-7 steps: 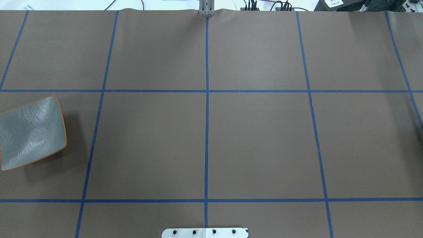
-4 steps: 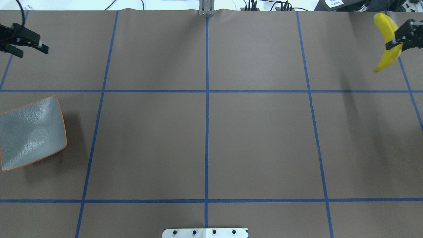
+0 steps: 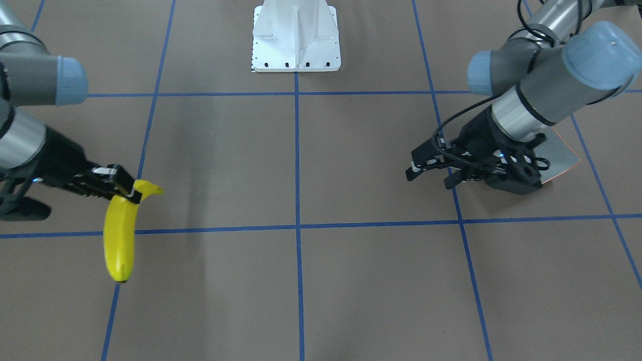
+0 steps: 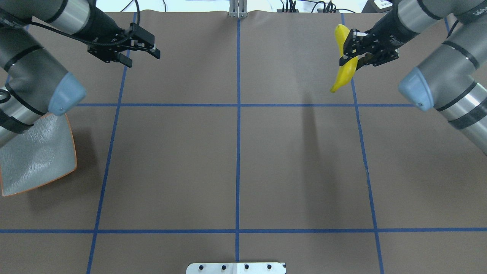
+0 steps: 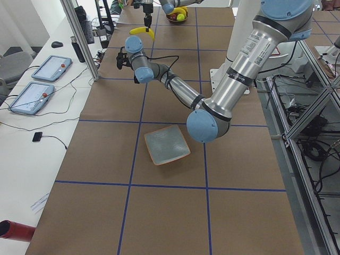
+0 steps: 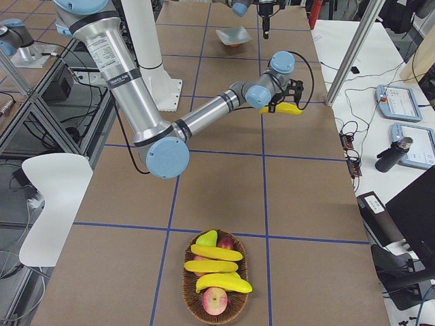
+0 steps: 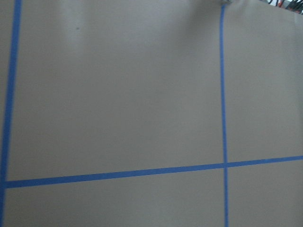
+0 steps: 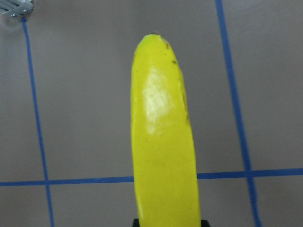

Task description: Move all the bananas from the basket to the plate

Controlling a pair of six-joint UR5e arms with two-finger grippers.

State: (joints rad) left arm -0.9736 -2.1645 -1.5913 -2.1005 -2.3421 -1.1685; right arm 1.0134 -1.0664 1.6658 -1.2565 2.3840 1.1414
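On the brown taped table (image 4: 236, 171) sits one plate (image 4: 38, 160). The right gripper (image 4: 348, 47) clamps one banana (image 4: 342, 74) aloft. Three bananas (image 6: 211, 266) lie in one wicker basket (image 6: 185, 285). The left gripper (image 4: 144, 60) has its fingers spread apart.

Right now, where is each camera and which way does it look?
Front-facing: across the table, facing the robot; both arms.
Overhead: behind the robot, looking down; both arms.
Left side: table's left end; left arm nearest, plate.
Right side: right end; right arm nearest, basket.
Left wrist: only table, no body.
Right wrist: along the banana.
Shared: front-facing and overhead both show the right gripper holding the banana.
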